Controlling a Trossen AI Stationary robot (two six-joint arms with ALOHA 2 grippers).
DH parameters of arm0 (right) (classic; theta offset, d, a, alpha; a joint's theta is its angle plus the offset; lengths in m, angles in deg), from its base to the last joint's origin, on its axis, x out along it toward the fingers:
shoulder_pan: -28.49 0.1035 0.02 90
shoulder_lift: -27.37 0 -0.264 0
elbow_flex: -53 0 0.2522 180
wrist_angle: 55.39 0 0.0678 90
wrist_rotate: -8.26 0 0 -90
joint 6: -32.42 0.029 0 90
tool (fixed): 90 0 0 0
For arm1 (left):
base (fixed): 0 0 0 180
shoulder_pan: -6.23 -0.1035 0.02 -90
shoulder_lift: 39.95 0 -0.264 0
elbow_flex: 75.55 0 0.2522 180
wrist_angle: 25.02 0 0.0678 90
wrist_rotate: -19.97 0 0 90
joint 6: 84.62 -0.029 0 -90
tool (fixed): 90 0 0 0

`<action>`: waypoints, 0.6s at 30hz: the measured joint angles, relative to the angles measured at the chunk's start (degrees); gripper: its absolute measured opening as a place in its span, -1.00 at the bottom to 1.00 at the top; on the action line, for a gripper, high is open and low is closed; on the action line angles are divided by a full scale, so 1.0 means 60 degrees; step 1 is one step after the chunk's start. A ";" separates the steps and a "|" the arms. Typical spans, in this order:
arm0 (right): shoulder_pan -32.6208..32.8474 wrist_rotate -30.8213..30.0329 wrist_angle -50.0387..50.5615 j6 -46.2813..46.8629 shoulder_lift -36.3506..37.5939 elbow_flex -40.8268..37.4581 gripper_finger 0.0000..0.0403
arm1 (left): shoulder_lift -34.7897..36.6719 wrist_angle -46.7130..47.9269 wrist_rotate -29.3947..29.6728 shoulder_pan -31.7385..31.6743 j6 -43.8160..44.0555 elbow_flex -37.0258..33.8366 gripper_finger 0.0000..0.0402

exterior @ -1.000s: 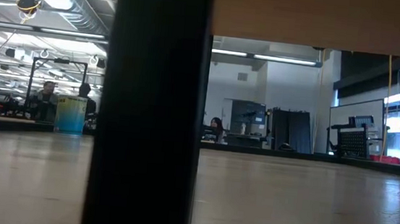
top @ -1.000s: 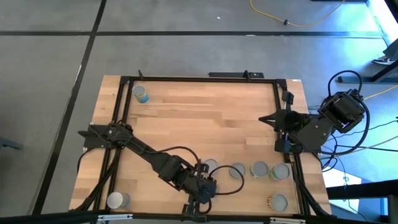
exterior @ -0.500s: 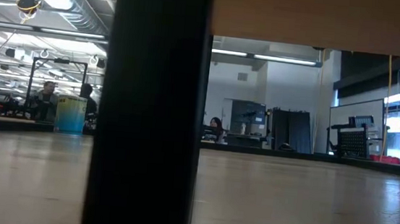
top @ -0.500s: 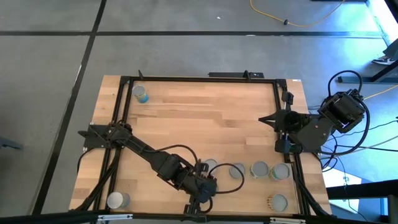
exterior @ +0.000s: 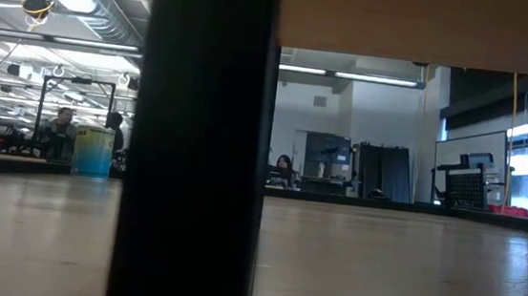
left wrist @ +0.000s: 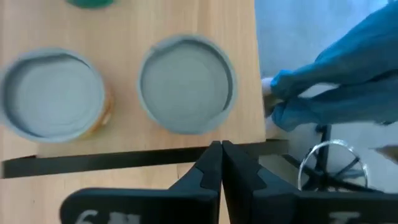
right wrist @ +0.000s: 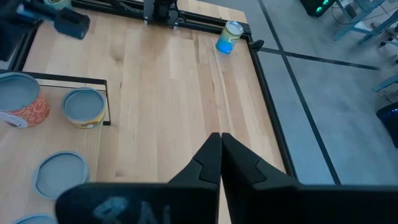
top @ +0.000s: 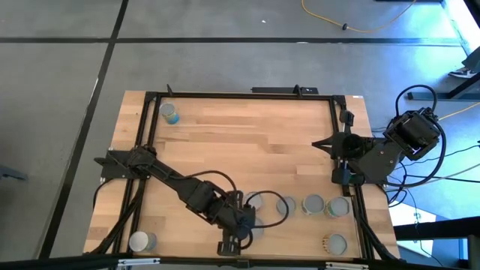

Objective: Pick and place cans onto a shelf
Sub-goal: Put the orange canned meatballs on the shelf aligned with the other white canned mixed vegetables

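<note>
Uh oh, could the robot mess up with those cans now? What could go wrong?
1. The left gripper has its jaws shut on nothing, so it may have missed a can and need another try.
2. Shut like that, it could bump the nearest can, which stands close to the wood's edge and might tip off.
The right gripper waits at the table's right side.

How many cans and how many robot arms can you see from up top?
Cans: 8
Robot arms: 2
Total: 10
</note>
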 joint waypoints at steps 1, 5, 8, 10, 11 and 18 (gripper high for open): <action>0.0000 0.0000 0.0000 0.0002 0.0000 0.0000 -0.95 | -0.0031 0.0102 -0.0004 0.0001 -0.0086 -0.0016 -0.99; 0.0003 0.0000 -0.0044 0.0005 0.0000 0.0000 -0.95 | -0.0002 0.0166 0.0431 -0.0019 -0.0146 -0.0005 -1.00; 0.0000 0.0000 -0.0092 0.0005 0.0000 0.0000 -0.95 | -0.0006 0.0331 0.0721 -0.0072 -0.0233 -0.0005 -1.00; 0.0000 0.0000 -0.0102 0.0005 0.0000 0.0000 -0.95 | -0.0006 0.0489 0.0788 -0.0124 -0.0253 -0.0005 -1.00; 0.0000 0.0000 -0.0102 0.0005 0.0000 0.0000 -0.95 | -0.0008 0.0558 0.0785 -0.0165 -0.0249 -0.0005 -1.00; 0.0003 0.0000 -0.0102 0.0009 0.0000 0.0000 -0.95 | -0.0169 0.0554 0.0710 -0.0418 -0.0566 0.0008 -1.00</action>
